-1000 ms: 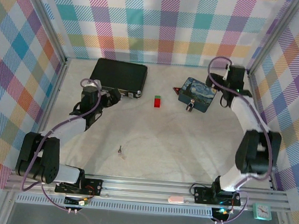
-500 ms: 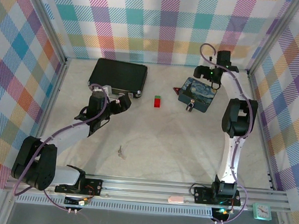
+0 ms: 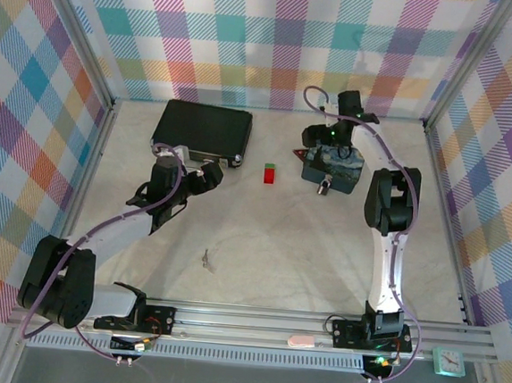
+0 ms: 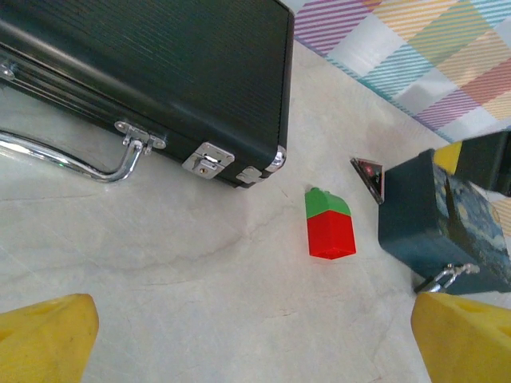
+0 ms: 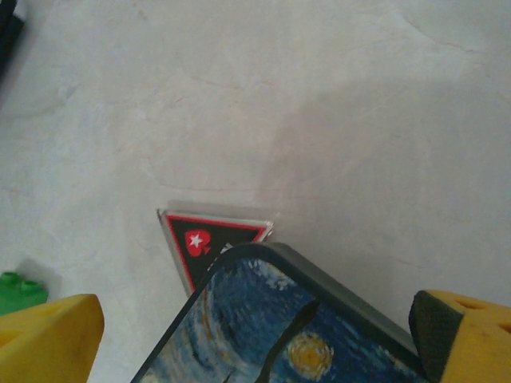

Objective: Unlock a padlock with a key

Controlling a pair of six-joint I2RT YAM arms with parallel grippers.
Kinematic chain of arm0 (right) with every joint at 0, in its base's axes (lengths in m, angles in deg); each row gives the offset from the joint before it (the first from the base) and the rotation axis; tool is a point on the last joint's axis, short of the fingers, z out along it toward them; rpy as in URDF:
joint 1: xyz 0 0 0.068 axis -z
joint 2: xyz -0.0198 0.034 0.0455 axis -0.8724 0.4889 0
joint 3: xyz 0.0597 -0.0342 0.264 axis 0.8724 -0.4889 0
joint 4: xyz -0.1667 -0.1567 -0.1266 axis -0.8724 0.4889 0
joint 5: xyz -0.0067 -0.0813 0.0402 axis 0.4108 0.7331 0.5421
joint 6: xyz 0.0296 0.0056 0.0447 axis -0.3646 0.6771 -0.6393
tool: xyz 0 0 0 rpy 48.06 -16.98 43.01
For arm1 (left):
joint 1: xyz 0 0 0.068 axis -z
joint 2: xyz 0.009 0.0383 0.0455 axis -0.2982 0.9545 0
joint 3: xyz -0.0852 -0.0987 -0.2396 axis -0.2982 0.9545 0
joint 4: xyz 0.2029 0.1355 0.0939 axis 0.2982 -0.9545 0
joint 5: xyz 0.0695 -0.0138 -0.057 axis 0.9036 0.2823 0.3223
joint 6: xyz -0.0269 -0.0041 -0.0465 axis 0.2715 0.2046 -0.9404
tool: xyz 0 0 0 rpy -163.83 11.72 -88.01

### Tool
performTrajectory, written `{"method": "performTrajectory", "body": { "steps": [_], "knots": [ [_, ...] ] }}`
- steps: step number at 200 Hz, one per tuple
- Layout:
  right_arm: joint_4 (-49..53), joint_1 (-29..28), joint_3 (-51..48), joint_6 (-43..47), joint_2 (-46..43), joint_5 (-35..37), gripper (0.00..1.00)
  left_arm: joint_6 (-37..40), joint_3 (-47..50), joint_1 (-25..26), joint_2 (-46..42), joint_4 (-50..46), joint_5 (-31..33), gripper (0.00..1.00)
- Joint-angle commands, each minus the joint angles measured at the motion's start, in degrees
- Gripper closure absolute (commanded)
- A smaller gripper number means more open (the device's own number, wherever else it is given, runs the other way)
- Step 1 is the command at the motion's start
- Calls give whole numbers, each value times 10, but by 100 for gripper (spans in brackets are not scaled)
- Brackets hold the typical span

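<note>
Right tool (image 3: 317, 150) hangs wide-spread over the tin (image 3: 342, 169), on the side away from the padlock (image 3: 324, 187).

Bright, even light is falling from overhead.
Soft shadows are pooling beside the black briefcase (image 4: 160, 72) and spreading across the pale table (image 5: 383, 136) past the blue tin (image 5: 271, 319). The briefcase's chrome handle (image 4: 64, 155) is catching a glint, and the yellow fingertips (image 4: 44, 339) are blurring in the wrist views' lower corners.
</note>
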Motion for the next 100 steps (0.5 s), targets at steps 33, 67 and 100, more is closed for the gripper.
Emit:
{"method": "performTrajectory", "body": {
  "steps": [33, 67, 100],
  "knots": [
    [-46, -56, -217, -39, -119, -2, 3, -7, 12, 4, -40, -16, 26, 0],
    [-97, -85, -305, -77, -181, -27, 4, -11, 9, 4, -46, -19, 28, 0],
    [-119, -108, -348, -117, -243, 16, 3, -21, 8, 4, -49, -45, 34, 0]
  ]
}}
